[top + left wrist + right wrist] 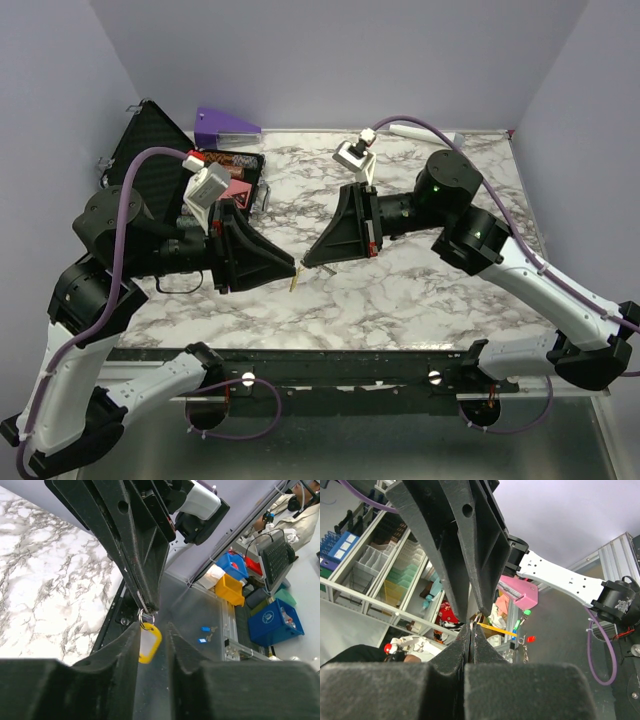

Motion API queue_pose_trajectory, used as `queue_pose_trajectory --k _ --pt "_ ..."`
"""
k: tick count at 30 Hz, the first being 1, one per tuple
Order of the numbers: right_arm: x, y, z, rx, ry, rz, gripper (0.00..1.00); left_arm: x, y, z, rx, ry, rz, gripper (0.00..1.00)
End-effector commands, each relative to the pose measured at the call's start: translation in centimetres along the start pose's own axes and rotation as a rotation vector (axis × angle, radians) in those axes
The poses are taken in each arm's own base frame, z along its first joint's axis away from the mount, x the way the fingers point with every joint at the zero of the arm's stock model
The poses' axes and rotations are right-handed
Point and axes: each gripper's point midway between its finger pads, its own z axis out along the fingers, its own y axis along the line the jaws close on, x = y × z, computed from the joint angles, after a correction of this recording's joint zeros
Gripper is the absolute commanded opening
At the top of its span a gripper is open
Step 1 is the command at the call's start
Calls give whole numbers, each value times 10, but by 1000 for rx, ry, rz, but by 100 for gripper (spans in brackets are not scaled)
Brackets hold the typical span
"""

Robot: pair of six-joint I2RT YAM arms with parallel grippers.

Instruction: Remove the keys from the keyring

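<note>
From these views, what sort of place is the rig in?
Likely a robotics lab or workshop: shelves stacked with parts trays, a blue bin and a yellow bin nearby, and a marble-patterned table walled in purple.

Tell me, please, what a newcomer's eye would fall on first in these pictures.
Two black claws meet tip to tip above the middle of the marble table, the left claw and the right claw. The right claw's tip pinches a small metal keyring, and a yellow-rimmed tag dangles below it. At the far left lies an open black case beside a purple wedge.
</note>
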Motion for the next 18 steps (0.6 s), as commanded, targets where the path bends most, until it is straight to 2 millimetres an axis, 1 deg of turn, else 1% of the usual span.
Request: queue_pose_trajectory --k 1,2,4,8,12,18 --pt "2 13 -4 -23 7 -15 1 1 -7 4 64 24 -3 27" --pt "2 13 -4 -23 5 -18 1 2 -9 3 67 25 -3 23" --pt "2 14 -4 -23 3 -18 1 4 -7 4 71 28 -9 20" --pt "2 14 -4 -22 2 -19 1 6 -8 5 92 31 -21 20" --pt "1 15 -5 -21 -3 -21 1 7 -9 7 107 32 -27 24" --pt "2 11 -3 -16 2 -15 1 5 -13 6 126 24 -24 24"
